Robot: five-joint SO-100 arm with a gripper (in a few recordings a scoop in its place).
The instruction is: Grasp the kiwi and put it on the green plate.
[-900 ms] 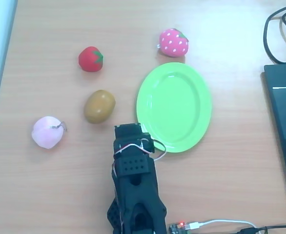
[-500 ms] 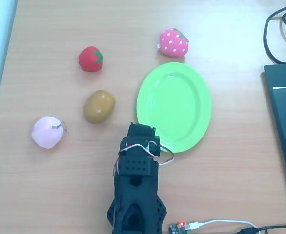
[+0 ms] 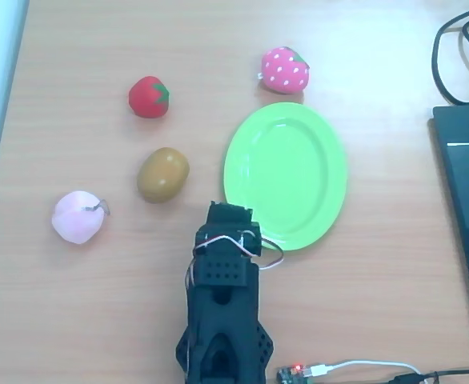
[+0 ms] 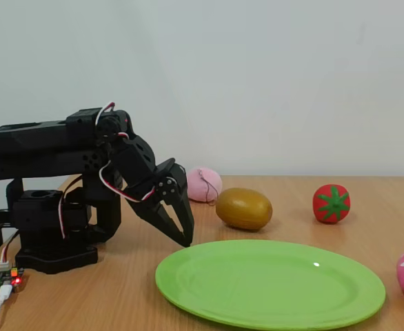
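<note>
The olive-brown kiwi (image 3: 163,174) (image 4: 243,208) lies on the wooden table, left of the green plate (image 3: 285,176) in the overhead view. The lime-green oval plate (image 4: 271,279) has nothing on it. My black arm (image 3: 225,288) reaches from the near edge, its head ending at the plate's lower-left rim, right of and below the kiwi. In the fixed view my gripper (image 4: 185,238) points down just above the table beside the plate's rim. Its fingers are shut together on nothing, and it stands apart from the kiwi.
A red strawberry (image 3: 149,97) and a pink strawberry (image 3: 285,70) lie farther back. A pale pink peach (image 3: 78,216) lies left of the kiwi. A dark laptop (image 3: 466,208) and cables (image 3: 458,56) line the right edge. A controller board (image 3: 294,372) sits by the arm's base.
The arm's head has swung a little to the right, from beside the kiwi toward the plate's rim. It has held still for the last half second, and no fruit has moved.
</note>
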